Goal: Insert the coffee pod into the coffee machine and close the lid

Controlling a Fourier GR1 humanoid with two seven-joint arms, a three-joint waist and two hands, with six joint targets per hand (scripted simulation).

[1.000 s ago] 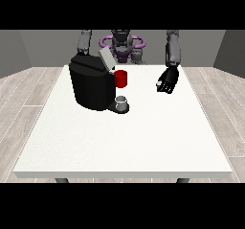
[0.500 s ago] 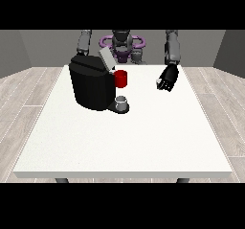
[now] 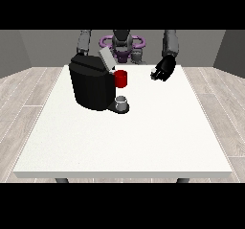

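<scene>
1. Front view: the robot stands at 12 o'clock behind the white table [image 3: 124, 142]; the black coffee machine [image 3: 92, 86] sits on the table's 10 o'clock portion.
2. The machine's grey lid [image 3: 106, 59] is tilted upward at the top, so it is judged open; closing it remains to be done.
3. A red part [image 3: 121, 78] projects from the machine's 3 o'clock side, and a small grey cup [image 3: 122, 101] stands on the base just below it.
4. The hand at the view's right [image 3: 162, 69] hangs above the table's 1 o'clock corner, well apart from the machine. Its fingers are curled around a small pale object, judged to be the coffee pod [image 3: 154, 72].
5. The hand at the view's left is hidden behind the machine; only its grey arm [image 3: 84, 42] shows at 11 o'clock, so whether its fingers are apart or together cannot be told.
6. Progress, as a judgement: the pod appears picked up but not yet inserted. 3 steps remain: carrying the pod toward 9 o'clock to the open top, setting it in, and lowering the lid.
</scene>
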